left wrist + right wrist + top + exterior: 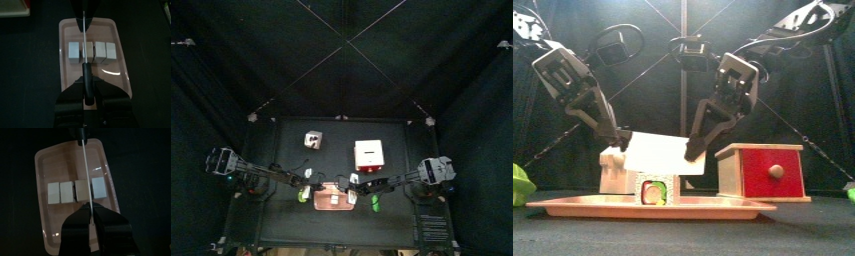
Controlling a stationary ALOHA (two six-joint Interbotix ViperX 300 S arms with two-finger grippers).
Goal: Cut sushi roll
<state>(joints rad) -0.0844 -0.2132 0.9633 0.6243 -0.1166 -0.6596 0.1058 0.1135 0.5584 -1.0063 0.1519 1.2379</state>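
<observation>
The sushi roll (92, 52) lies across the reddish-brown tray (64, 65) as a row of several pale pieces side by side. In the front view the sushi roll (653, 190) shows end-on on the tray (593, 207). A thin white knife blade (656, 152) hangs just above it, seen edge-on as a line in both wrist views. My left gripper (85, 96) is shut on the knife's dark handle (85, 75). My right gripper (87, 212) pinches the blade's other end. In the right wrist view the blade (87, 173) crosses the roll (77, 191).
A white box with a red front (369, 153) stands behind the tray on the right. A small white-grey block (313, 139) stands behind on the left. Something green (520, 186) sits just left of the tray.
</observation>
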